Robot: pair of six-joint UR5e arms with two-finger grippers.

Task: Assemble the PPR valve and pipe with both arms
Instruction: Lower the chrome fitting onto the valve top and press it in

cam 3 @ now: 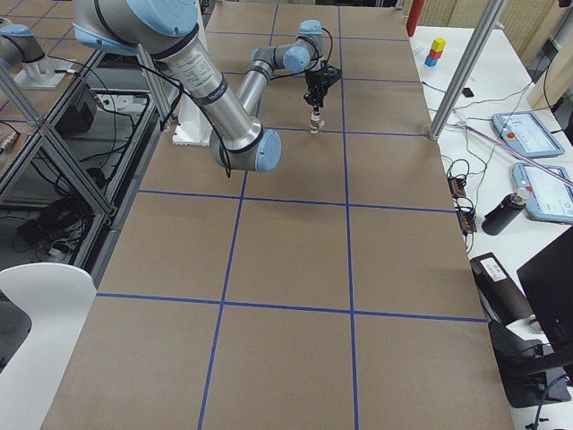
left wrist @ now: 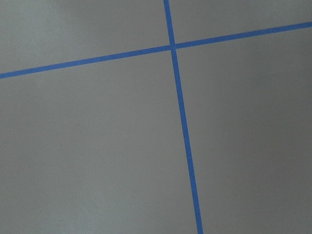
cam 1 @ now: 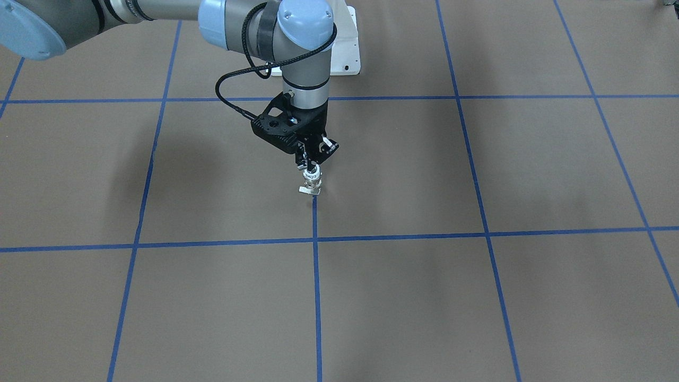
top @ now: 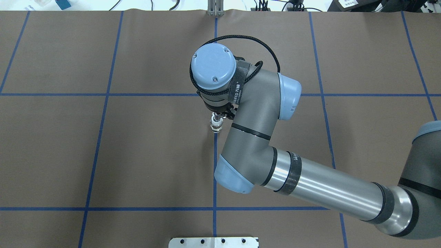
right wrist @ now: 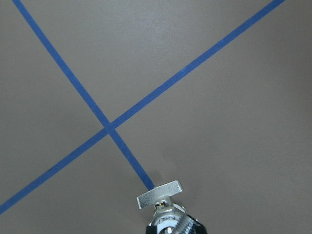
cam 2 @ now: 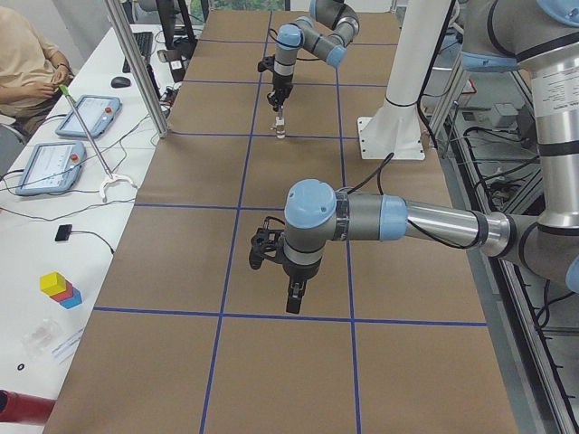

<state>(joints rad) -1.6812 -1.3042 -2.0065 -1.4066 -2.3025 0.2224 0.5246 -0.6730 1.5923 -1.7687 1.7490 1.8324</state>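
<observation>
My right gripper (cam 1: 311,165) points straight down and is shut on the top of the PPR valve (cam 1: 312,181). The valve hangs upright in its grip above a blue tape line, its flat handle tab (right wrist: 160,193) sticking out at the bottom, clear of the table. It also shows in the overhead view (top: 216,124). I cannot make out the chrome elbow pipe as a separate piece. My left gripper (cam 2: 295,303) hangs over bare table far from the valve, with nothing visible in it. I cannot tell whether it is open or shut. The left wrist view shows only table and tape.
The white bolted pedestal base (cam 1: 347,53) stands behind the valve. The brown table (top: 155,155) is crossed by blue tape lines. A side bench holds tablets (cam 2: 86,116) and coloured blocks (cam 2: 59,289), behind aluminium posts (cam 2: 136,63).
</observation>
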